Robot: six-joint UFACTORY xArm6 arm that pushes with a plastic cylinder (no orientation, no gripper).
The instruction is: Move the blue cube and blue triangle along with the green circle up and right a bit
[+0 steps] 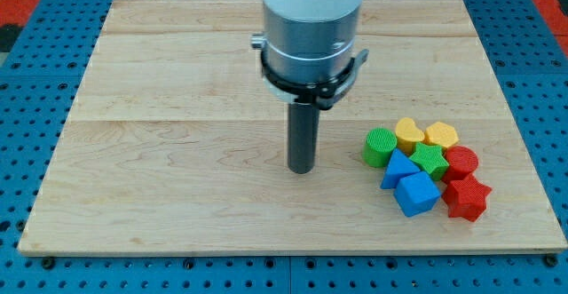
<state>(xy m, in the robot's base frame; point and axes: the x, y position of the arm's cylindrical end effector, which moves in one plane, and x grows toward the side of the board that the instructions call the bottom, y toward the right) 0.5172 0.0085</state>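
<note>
The blue cube (416, 194) lies at the view's lower right on the wooden board (177, 152). The blue triangle (397, 167) touches it on its upper left. The green circle (380, 147) sits just above and left of the triangle. My tip (302, 170) is the lower end of the dark rod. It stands on the board to the left of the three blocks, apart from them, roughly level with the blue triangle.
Packed against the three blocks are a green star (430, 160), a yellow heart (408, 134), a yellow hexagon (440, 135), a red circle (461, 162) and a red star (466, 196). The board's right edge is close beyond them.
</note>
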